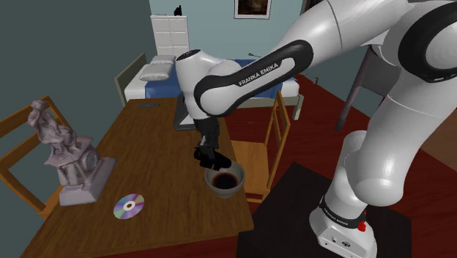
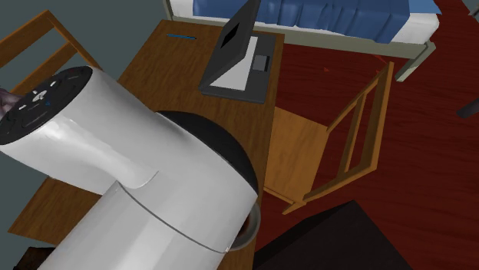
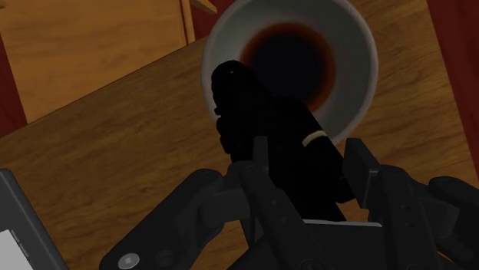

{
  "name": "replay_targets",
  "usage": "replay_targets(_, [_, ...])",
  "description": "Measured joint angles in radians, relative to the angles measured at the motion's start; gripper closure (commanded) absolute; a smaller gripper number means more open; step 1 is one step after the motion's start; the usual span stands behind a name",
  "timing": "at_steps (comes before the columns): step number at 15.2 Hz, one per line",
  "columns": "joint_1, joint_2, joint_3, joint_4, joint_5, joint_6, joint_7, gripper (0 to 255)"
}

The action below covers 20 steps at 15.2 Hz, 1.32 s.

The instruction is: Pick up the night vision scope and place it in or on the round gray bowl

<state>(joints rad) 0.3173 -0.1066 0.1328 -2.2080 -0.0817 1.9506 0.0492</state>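
Shoulder view — the bowl, grey outside and dark reddish inside, sits at the edge of the table nearest the chair, close to the corner by the black stand. The gripper hangs just above it, holding the black scope over the rim. Open wood surface lies toward this view's left. There a grey statue and a shiny disc sit well apart from the bowl. A laptop sits behind the arm, with a bed beyond it by a blue-grey wall.

Second exterior view — the white arm covers the near part of the table. Past it are the open laptop at the far end, the chair beside the long edge and a dark red floor.

Wrist view: the fingers are clamped on the scope, one on each side. Its front end overlaps the pale rim of the bowl. There is bare wood around, and a laptop corner is near the gripper.
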Motion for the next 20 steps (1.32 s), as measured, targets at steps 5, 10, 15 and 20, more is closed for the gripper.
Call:
replay_targets(5, [0.001, 0.025, 0.002, -0.044, -0.006, 0.069, 0.011, 255])
replay_targets(10, [0.0, 0.034, 0.001, -0.048, -0.008, 0.083, 0.012, 255])
replay_targets(15, [0.0, 0.034, 0.001, -0.048, -0.008, 0.083, 0.012, 0])
replay_targets(20, [0.0, 0.029, 0.001, -0.036, -0.006, 0.066, 0.01, 0])
